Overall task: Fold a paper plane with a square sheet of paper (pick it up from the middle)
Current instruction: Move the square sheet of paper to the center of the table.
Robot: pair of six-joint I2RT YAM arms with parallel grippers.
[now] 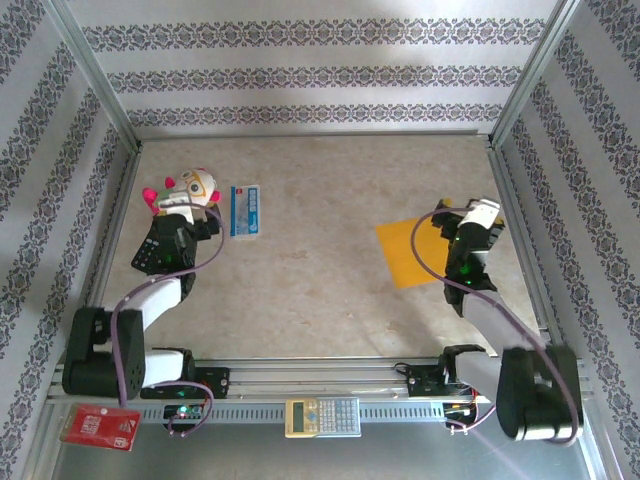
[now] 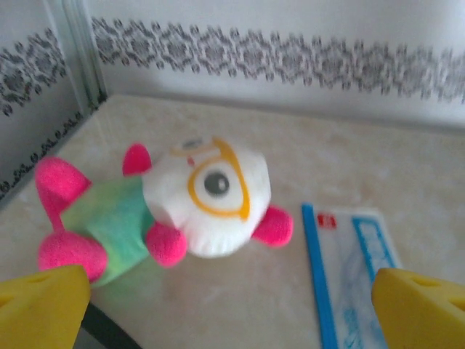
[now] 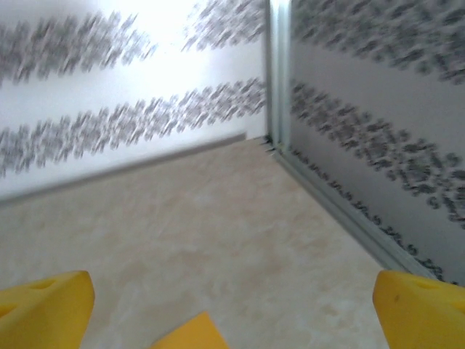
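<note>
The square sheet of paper lies flat and unfolded on the beige table, right of centre in the top view, turned slightly askew. Its right edge runs under the right arm. In the right wrist view, 1 orange corner of it pokes up at the bottom edge. It sits between the 2 yellow fingers of the right gripper, which are spread wide and hold nothing.

At the left of the top view, the left gripper hovers just beside a plush toy with a white head, green body and pink limbs. Its jaws are also wide apart and empty. A blue-and-white packet lies just right of the toy. Along the bottom rail of the top view sit a cream calculator and, at lower left, a red card.
</note>
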